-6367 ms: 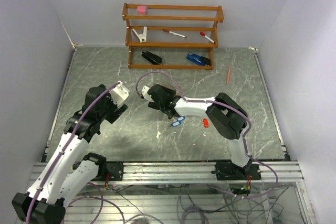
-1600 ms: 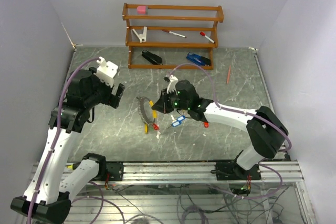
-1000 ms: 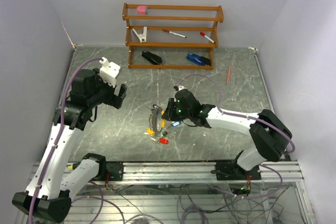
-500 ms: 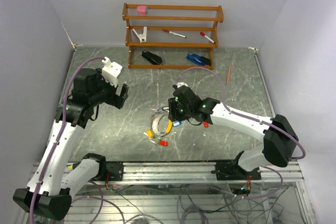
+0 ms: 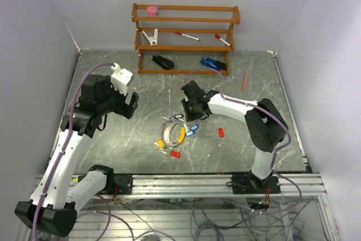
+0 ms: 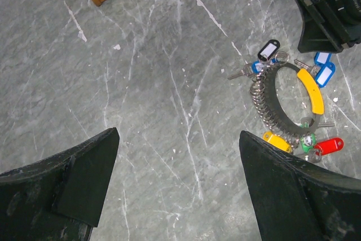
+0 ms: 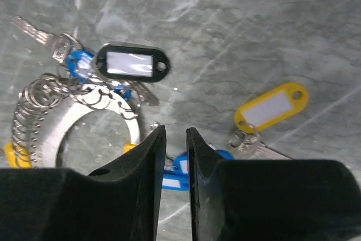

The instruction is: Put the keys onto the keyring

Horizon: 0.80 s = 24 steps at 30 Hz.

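The keyring (image 5: 171, 134), a silvery loop with several small rings, lies flat on the table with keys on it: a black tag (image 7: 131, 63), a yellow tag (image 6: 311, 88), a red tag (image 5: 175, 153) and a green one. It also shows in the left wrist view (image 6: 269, 105) and the right wrist view (image 7: 62, 114). Two blue-tagged keys (image 5: 193, 129) lie beside its right side. A red-tagged key (image 5: 221, 132) lies alone further right. My right gripper (image 5: 193, 112) (image 7: 175, 131) hovers just behind the ring, partly open, holding nothing. My left gripper (image 5: 133, 105) (image 6: 179, 134) is open, left of the ring.
A wooden rack (image 5: 186, 70) stands at the back with a pink eraser, marker pens, a black stapler (image 5: 163, 61) and a blue stapler (image 5: 212, 64). An orange pencil (image 5: 246, 80) lies at the back right.
My right arm carried the keyring down, left it on the table and drew back from it. My left gripper edged slightly right. The ring now lies still.
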Tool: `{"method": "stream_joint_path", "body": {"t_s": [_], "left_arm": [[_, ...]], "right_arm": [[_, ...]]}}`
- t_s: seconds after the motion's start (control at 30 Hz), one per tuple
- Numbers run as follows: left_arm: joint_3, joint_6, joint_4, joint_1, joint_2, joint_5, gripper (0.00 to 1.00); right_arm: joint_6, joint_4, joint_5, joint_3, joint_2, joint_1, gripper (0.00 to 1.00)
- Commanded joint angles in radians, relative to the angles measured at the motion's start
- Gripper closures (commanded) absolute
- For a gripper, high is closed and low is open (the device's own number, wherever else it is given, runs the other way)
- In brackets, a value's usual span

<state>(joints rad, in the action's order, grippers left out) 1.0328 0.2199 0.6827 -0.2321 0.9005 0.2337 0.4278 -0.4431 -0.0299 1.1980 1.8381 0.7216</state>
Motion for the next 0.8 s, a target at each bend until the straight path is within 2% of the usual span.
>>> {"method": "stream_joint_path", "body": {"t_s": [0.0, 0.77], "left_arm": [[-0.005, -0.003, -0.013, 0.007, -0.003, 0.026, 0.01], [-0.004, 0.004, -0.014, 0.007, -0.012, 0.031, 0.01]], "right_arm": [[0.032, -0.036, 0.056, 0.084, 0.035, 0.007, 0.78], [0.137, -0.035, 0.087, 0.145, 0.121, 0.009, 0.73]]}}
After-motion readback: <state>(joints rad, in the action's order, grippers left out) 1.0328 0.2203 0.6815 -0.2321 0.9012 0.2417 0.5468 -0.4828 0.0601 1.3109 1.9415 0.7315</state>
